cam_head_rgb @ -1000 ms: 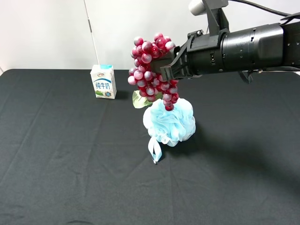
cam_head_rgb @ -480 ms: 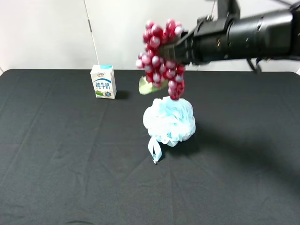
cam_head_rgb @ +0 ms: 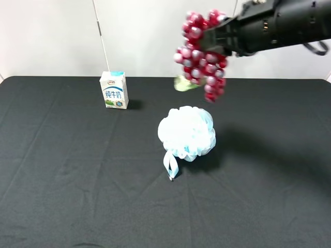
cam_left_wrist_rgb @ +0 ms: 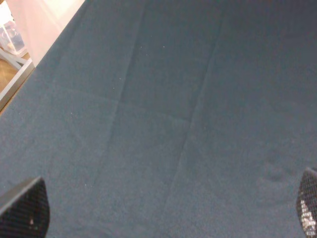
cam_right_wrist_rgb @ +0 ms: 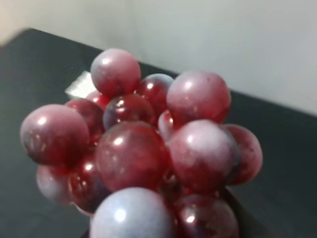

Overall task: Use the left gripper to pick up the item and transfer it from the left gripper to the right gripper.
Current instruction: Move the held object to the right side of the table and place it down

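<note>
The item (cam_head_rgb: 201, 54), a bunch of glossy dark red and pink grapes with a green leaf (cam_head_rgb: 183, 84), hangs in the air at the upper right, above and behind the pouf. My right gripper (cam_head_rgb: 218, 40), on the thick black arm, is shut on the bunch's top. In the right wrist view the item (cam_right_wrist_rgb: 143, 153) fills the picture and hides the jaws. My left gripper (cam_left_wrist_rgb: 166, 210) is out of the exterior view. Its wrist view shows two black fingertips (cam_left_wrist_rgb: 25, 213) set far apart, open and holding nothing, over bare black cloth.
A pale blue mesh pouf (cam_head_rgb: 187, 133) with a loop lies mid-table. A small white-blue milk carton (cam_head_rgb: 114, 90) stands at the back left. Black cloth (cam_head_rgb: 77, 181) covers the table. Its edge (cam_left_wrist_rgb: 34, 59) shows in the left wrist view. A white wall stands behind.
The right arm has carried the grapes up and to the right, from just over the pouf to well clear of it. The pouf and carton have not moved.
</note>
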